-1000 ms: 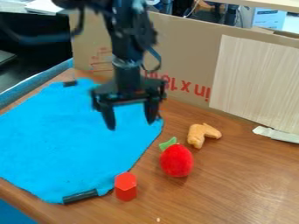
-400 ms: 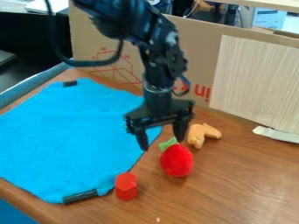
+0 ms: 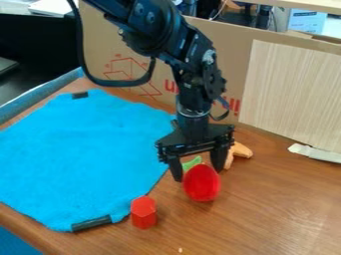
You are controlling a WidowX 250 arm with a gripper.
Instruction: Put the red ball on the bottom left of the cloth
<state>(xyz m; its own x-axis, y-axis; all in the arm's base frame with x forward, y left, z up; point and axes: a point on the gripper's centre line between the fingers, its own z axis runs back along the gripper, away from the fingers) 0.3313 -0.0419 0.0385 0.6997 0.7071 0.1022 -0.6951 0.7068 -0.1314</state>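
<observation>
One robot arm (image 3: 163,30) descends from the top edge, bearing one end effector (image 3: 198,175), which is open: its two fingers stand apart, one at each side of the upper part of one red ball (image 3: 202,189). Whether either finger touches the ball cannot be told. The ball, plush and slightly elongated, lies on the table (image 3: 273,214), just beside the right edge of one blue cloth (image 3: 80,154) and off it. One green leaf (image 3: 192,162) projects from the ball's upper end, between the fingers. Two further small objects lie on the table: one red six-sided block (image 3: 143,214), upright near the cloth's lower right edge, and one tan toy (image 3: 242,151), behind the ball and partly hidden by the right-hand finger as viewed. Two black pieces mark the cloth's border, one at the top (image 3: 80,94) and one at the bottom (image 3: 91,223). Behind stands one cardboard panel (image 3: 223,37), with one pale wood-grained board (image 3: 293,89) against it; one white strip (image 3: 316,153) lies at the board's foot.
</observation>
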